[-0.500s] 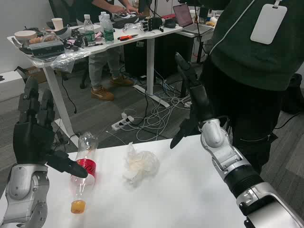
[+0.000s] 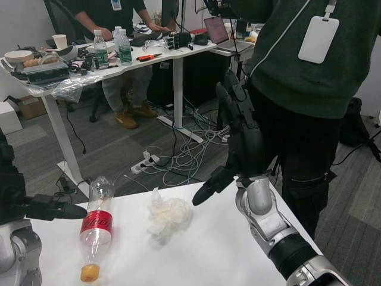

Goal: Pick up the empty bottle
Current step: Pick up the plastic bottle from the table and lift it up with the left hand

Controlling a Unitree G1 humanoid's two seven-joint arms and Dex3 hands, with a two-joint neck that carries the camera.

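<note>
Since half a second earlier the whole view had swung, so most of the apparent shift belonged to the camera; even so, the left hand (image 2: 24, 199) had dropped toward the picture's left edge, where only part of it showed, one dark finger reaching right toward the bottle. Its fingers looked spread and held nothing, though much of the hand was cut off by the frame. The right hand (image 2: 238, 149) stood raised above the far right side of the tabletop (image 2: 208, 256), fingers extended and apart, empty, with one finger angling down toward the wad of paper. The empty bottle (image 2: 96, 229) lay on its side on the left part of the white tabletop, long axis running roughly away from the robot, orange cap nearest it and the base toward the far edge. It sat just to the right of the left hand's outstretched finger, near but not touching, and well apart from the right hand, so the left was plainly the nearer one. The bottle was clear, thin, slightly dented plastic with a red label band round the middle, smooth and likely to roll or crush. Beside it lay a crumpled white tissue (image 2: 168, 217), soft and irregular.
</note>
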